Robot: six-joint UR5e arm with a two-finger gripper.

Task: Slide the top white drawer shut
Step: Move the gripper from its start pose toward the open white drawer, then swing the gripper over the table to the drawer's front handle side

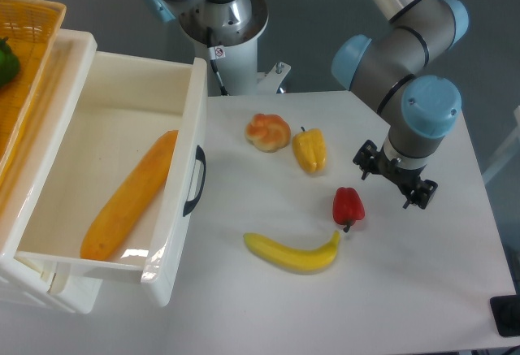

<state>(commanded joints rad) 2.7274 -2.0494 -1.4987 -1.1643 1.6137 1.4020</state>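
The top white drawer [180, 119] stands pulled far out from the cabinet at the left, its black curved handle [196, 181] facing the table's middle. A long orange vegetable [130, 196] lies inside it. My gripper [393, 178] hangs over the right part of the table, well away from the drawer and just right of a red pepper [348, 206]. Its black fingers look spread apart and hold nothing. The lower drawer is hidden beneath the open one.
An orange woven basket [32, 54] with a green item [6, 62] sits on the cabinet top. Between drawer and gripper lie a banana [292, 253], a yellow pepper [309, 150] and a bread roll [268, 132]. The robot base [215, 14] stands behind.
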